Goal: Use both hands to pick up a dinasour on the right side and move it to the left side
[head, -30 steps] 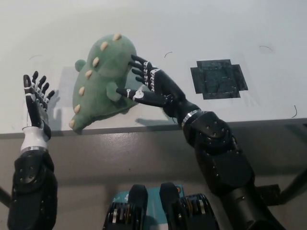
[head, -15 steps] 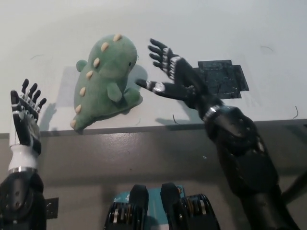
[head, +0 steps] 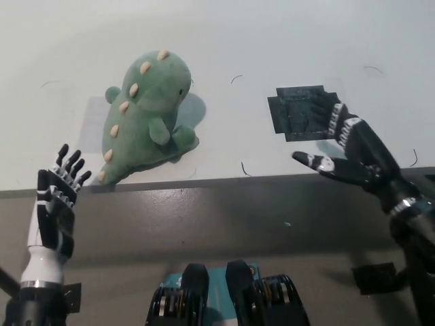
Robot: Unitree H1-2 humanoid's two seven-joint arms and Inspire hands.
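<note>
- Your right hand (head: 350,151) has its fingers spread and released, holding nothing, over the table's near edge by the dark tape patch (head: 304,112).
- Your left hand (head: 56,207) is splayed and empty too, over the edge.
- The dinosaur (head: 144,112) lies on the white table (head: 285,41), left of centre, its tail at the edge, apart from both hands.
</note>
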